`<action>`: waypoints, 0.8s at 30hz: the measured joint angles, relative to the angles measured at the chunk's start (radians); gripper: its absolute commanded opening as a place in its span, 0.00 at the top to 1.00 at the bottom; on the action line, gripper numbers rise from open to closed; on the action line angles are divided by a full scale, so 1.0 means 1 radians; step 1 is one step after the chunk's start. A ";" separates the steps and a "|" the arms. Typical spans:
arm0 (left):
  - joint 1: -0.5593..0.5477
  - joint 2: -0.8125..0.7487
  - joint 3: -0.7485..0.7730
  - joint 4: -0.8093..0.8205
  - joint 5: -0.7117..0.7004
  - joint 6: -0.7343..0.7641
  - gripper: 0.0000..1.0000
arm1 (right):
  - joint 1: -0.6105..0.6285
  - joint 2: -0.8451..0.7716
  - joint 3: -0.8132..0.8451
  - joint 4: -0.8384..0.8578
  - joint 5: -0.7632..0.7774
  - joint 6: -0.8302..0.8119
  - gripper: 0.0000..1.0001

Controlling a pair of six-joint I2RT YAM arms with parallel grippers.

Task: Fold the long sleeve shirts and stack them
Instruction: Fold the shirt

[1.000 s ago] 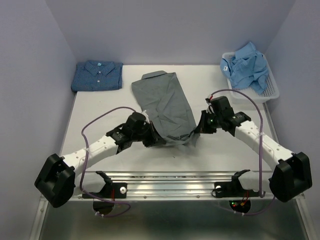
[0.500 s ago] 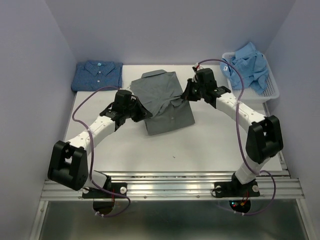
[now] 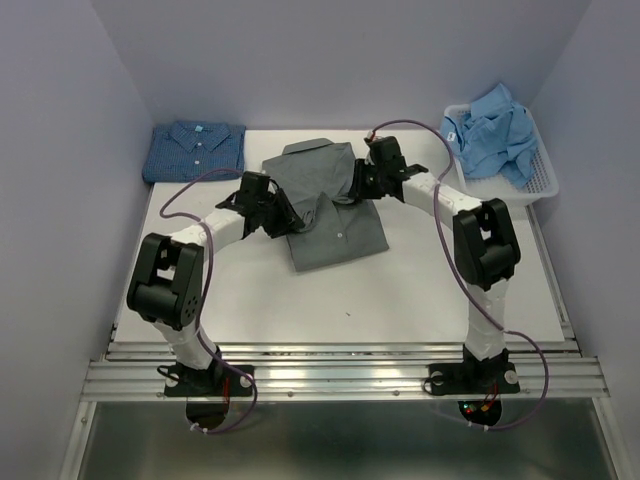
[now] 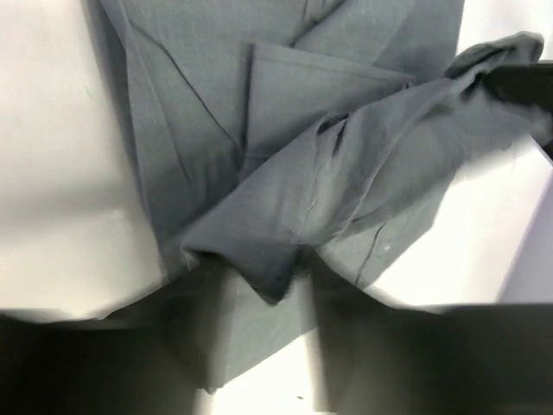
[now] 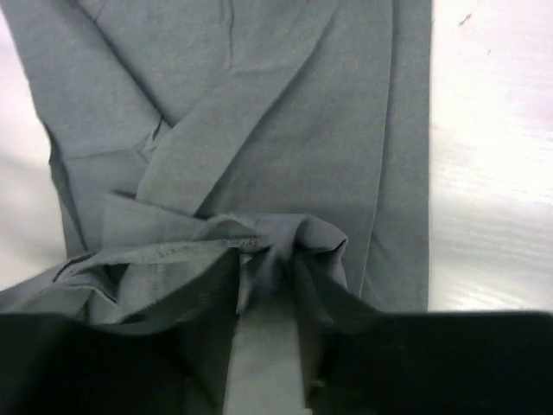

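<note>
grey shirt [image 3: 340, 235]: mid-table, hem doubled over twd collar.
left gripper [image 4: 270, 290]: releasing hem, shirt's 9 o'clock.
right gripper [image 5: 268, 277]: releasing hem, 2 o'clock.

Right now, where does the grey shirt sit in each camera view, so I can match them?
Top external: grey shirt at the centre of the table.
Left wrist: grey shirt fills most of the frame, bunched at the left fingers.
Right wrist: grey shirt fills left and centre, bunched at the right fingers.
Shared landmark: the hem fold lying loose between the two opening grippers.
</note>
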 measured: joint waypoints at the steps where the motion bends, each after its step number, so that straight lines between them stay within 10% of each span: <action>1: 0.004 0.010 0.010 -0.006 -0.007 0.007 0.16 | 0.000 0.018 0.018 -0.003 0.003 -0.008 0.34; 2: 0.005 0.011 0.014 -0.007 -0.011 -0.002 0.02 | 0.000 0.028 0.030 -0.006 0.004 -0.010 0.23; 5: 0.009 0.008 0.035 -0.017 -0.026 0.003 0.01 | 0.000 0.034 0.067 -0.033 0.006 -0.037 0.01; 17: -0.028 -0.293 -0.076 0.006 -0.091 -0.051 0.01 | 0.000 -0.358 -0.248 0.026 -0.154 -0.059 0.00; 24: -0.159 -0.159 -0.081 0.109 -0.051 -0.091 0.01 | 0.002 -0.210 -0.231 0.080 -0.292 -0.046 0.00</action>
